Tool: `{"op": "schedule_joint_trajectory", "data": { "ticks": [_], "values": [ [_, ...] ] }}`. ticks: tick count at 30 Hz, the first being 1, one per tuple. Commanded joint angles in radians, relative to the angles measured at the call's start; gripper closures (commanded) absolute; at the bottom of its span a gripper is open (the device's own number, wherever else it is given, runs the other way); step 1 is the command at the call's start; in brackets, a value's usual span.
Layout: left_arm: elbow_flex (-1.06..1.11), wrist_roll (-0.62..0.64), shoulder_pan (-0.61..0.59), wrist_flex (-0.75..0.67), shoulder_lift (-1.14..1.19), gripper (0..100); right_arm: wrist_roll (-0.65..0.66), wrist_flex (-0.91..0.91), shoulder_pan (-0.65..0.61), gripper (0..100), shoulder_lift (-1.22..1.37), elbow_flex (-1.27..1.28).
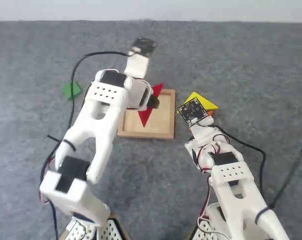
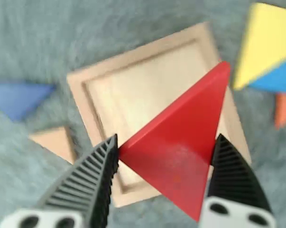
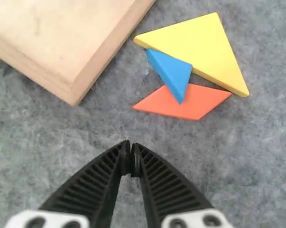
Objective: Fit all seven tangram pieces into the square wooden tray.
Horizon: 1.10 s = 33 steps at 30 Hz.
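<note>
Over nubbly grey felt the right gripper has its ribbed black jaws pressed together, holding nothing. Just past it lie flat, smooth pieces: an orange parallelogram and a big yellow triangle, with a small blue triangle overlapping both, near a corner of the pale wooden tray. Farther on, the left gripper clamps a large red triangle by its edges, tilted over the tray; whether its tip touches the floor is unclear. A green piece lies well apart on open felt.

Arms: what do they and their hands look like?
The left arm and right arm are white plastic shells with black servo blocks and black cables. The left hand and right hand have black ribbed tapering fingers on white bases with holes.
</note>
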Motion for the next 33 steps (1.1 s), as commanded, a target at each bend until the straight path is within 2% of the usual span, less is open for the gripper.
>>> {"op": "schedule_joint_trajectory", "data": {
  "ticks": [1,4,9,21,23,26,29,33],
  "values": [
    [-0.031,0.325,-0.048,-0.049,0.074,74,-0.011,0.007,0.007,99.1,-0.01,-0.06],
    [-0.036,0.431,-0.066,-0.051,0.109,74,-0.011,0.007,0.007,99.1,-0.01,-0.06],
    [-0.047,0.493,-0.068,-0.051,0.098,74,-0.011,0.007,0.007,99.1,-0.01,-0.058],
    [-0.047,0.456,-0.069,-0.052,0.106,74,-0.012,0.001,0.005,99.1,-0.008,-0.054],
    [-0.048,0.365,-0.061,-0.052,0.1,74,-0.012,0.001,0.005,99.1,-0.008,-0.054],
    [-0.067,0.144,-0.054,-0.048,0.097,74,-0.012,0.001,0.005,99.1,-0.008,-0.054],
    [-0.097,-0.138,-0.049,-0.026,0.109,74,-0.012,0.001,0.005,99.1,-0.008,-0.054],
    [-0.139,-0.534,-0.028,0.069,0.107,74,-0.012,0.001,0.005,99.1,-0.008,-0.054]
  ]
}}
